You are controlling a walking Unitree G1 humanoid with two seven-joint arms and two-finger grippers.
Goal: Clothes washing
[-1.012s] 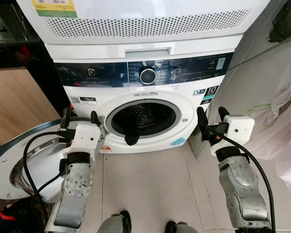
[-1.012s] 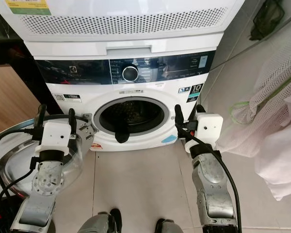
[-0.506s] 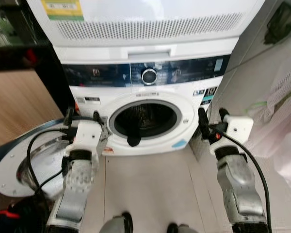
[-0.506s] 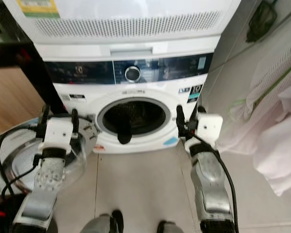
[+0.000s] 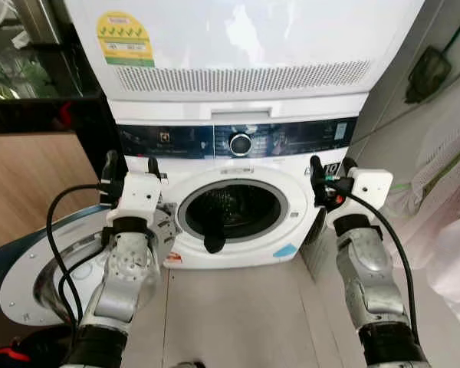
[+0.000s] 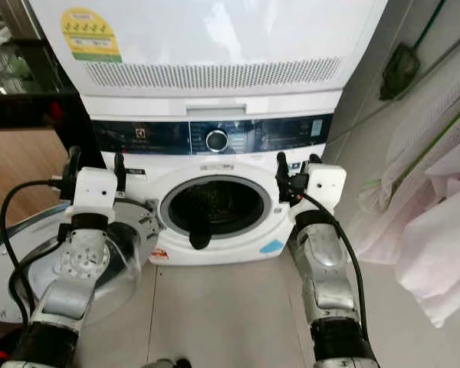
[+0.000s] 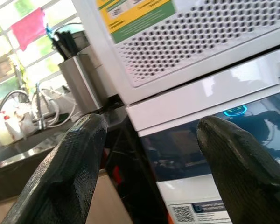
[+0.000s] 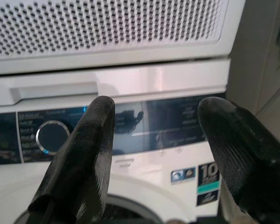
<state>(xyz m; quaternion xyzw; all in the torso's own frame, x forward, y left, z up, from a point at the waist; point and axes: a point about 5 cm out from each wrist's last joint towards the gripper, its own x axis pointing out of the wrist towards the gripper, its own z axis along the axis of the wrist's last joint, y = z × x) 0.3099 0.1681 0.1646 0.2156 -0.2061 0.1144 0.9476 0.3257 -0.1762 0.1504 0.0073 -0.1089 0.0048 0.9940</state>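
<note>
- Your right gripper (image 5: 327, 170) stands raised with its fingers spread wide and empty, just in front of the right end of the washing machine's (image 5: 238, 192) dark control panel (image 5: 291, 139).
- Your left gripper (image 5: 130, 170) mirrors it, also wide and empty, near the left end of that panel, above the hinge side of the open door (image 5: 38, 268).
- Change: against the frames of a second ago, both grippers have risen from drum height to panel height, and the whole view has tilted upward, so the camera has moved; the energy label of the unit stacked on top (image 5: 238, 46) now shows in full.
- The drum opening (image 5: 231, 211) lies between your arms, with a dark garment (image 5: 213, 234) hanging over its lower lip.
- Reading: the dial (image 5: 240, 143) sits left of your right gripper. The hanging garment would likely need pushing inside, and the door closing, before a cycle is set.
</note>
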